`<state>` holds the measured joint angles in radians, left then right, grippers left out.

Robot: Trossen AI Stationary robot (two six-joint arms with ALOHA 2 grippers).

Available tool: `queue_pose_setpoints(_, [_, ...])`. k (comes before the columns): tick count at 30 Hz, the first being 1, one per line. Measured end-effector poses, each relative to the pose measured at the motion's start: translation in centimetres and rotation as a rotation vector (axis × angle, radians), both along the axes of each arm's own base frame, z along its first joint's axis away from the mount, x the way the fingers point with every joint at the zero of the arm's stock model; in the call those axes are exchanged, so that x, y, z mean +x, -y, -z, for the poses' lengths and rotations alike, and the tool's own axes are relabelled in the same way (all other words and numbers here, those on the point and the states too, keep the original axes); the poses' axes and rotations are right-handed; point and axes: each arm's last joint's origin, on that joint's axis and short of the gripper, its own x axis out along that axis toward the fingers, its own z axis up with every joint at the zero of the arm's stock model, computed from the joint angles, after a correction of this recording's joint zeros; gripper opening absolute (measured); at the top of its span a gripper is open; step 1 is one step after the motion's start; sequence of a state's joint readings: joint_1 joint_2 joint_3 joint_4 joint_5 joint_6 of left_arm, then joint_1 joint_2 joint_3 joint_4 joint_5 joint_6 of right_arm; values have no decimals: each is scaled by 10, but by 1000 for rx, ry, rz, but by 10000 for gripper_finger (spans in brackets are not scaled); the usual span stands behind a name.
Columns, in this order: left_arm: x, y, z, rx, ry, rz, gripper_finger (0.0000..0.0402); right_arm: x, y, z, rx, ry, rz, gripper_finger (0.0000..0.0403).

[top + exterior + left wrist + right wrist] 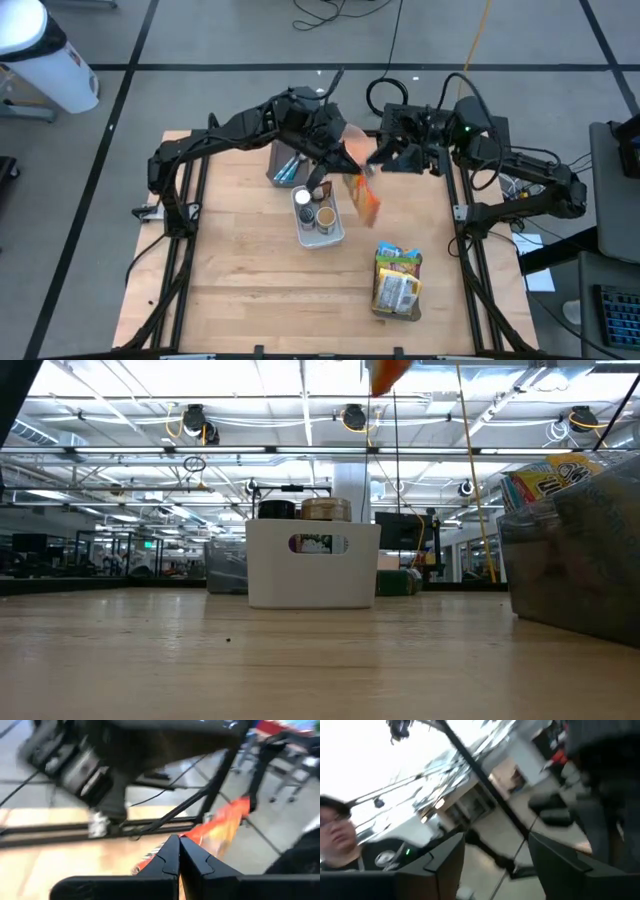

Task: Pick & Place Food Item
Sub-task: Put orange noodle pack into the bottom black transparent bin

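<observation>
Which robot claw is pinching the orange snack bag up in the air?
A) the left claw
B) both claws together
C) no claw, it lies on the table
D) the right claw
A: the left claw is shut on the orange snack bag, which hangs above the table, while the right claw stands open with nothing between its fingers.

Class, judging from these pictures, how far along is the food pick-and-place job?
Done: jars sit in the white bin. In hand: the left gripper holds an orange snack bag aloft; the right gripper beside it has open fingers. Left: setting the bag down; where is unclear.
</observation>
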<state>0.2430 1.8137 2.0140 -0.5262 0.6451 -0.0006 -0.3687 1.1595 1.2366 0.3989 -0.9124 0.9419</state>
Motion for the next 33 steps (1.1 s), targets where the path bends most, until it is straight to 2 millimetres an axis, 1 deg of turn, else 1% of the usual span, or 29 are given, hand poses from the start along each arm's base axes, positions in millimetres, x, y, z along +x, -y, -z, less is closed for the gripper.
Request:
queue_pose_setpoints(4, [-3,-15,5,16,-66,-150,0,-3,12,-3,-1,45,112,223])
queue_pose_setpoints(7, [-6,-26,9,-2,-126,-294,0,-5,21,-2,-22,62,209,221])
queue_pose_setpoints(9, [-7,-31,10,-19,-143,-346,0,-6,28,1,-57,60,291,217])
queue_pose_setpoints(14, [-8,-35,10,-24,-152,-448,0,-3,39,17,-182,-40,494,202])
queue_pose_setpoints(19, [-9,-37,11,-42,-174,-554,0,-1,43,33,-335,-150,595,195])
queue_pose_setpoints(22, [-10,-40,12,-55,-187,-592,0,-2,43,34,-417,-179,656,195])
queue_pose_setpoints(27, [-10,-42,12,-64,-189,-608,0,-7,44,25,-584,-226,752,194])
queue_pose_setpoints(29, [-11,-43,12,-65,-189,-613,0,-8,44,25,-606,-243,761,194])
queue_pose_setpoints(33, [-11,-46,11,-68,-182,-633,0,-9,47,27,-590,-264,761,194])
